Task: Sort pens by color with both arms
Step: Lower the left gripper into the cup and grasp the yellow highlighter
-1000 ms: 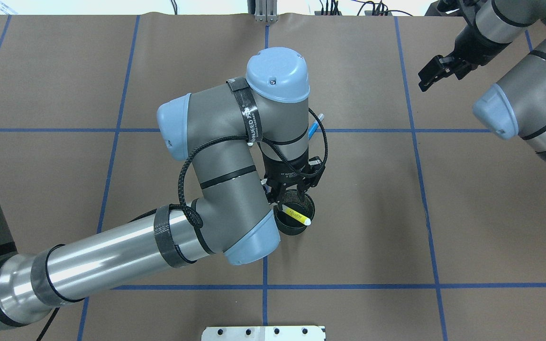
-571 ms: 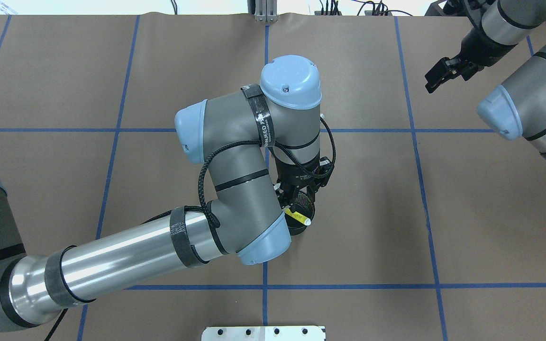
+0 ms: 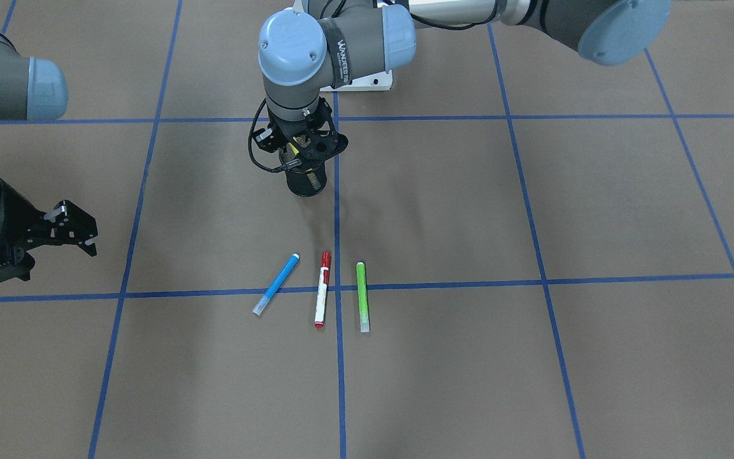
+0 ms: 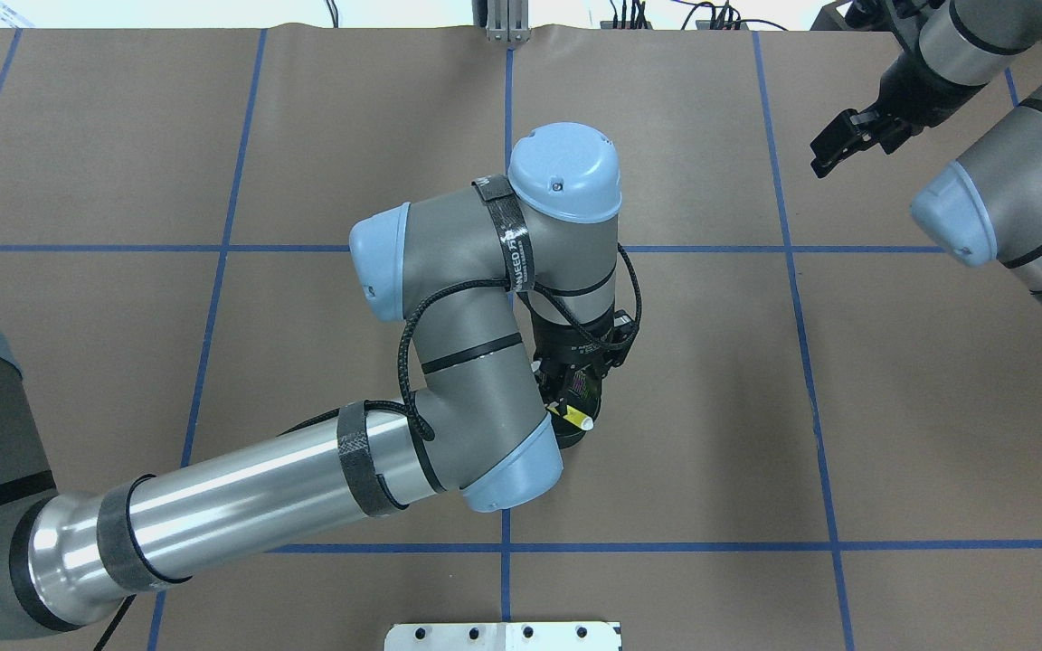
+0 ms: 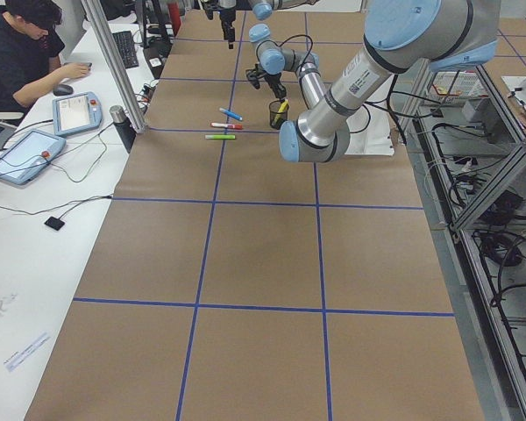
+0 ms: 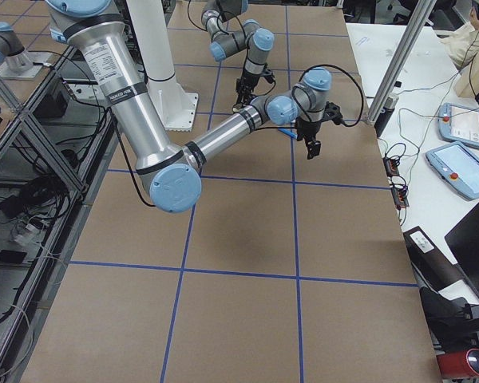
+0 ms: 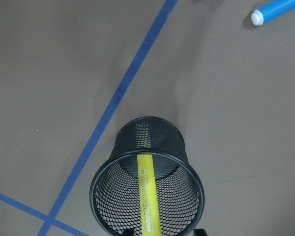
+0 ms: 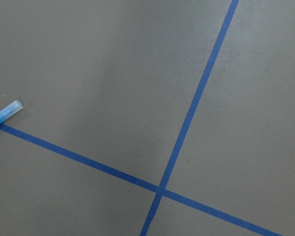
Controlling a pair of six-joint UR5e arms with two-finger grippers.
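Yellow pen leans in the mesh cup, and we see its length rising between our left gripper's spread fingers just above the cup. Our right gripper hangs unclenched, empty, well away from the cup.

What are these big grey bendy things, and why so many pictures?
They are two robot arms, photographed at one moment: from above, from the front, from both table ends, and from a camera on each wrist. On the table lie a blue pen, a red pen and a green pen. The left hand hangs over a black mesh cup with a yellow pen leaning inside; whether it grips it, I cannot tell. The right hand is open and empty, off to the side.
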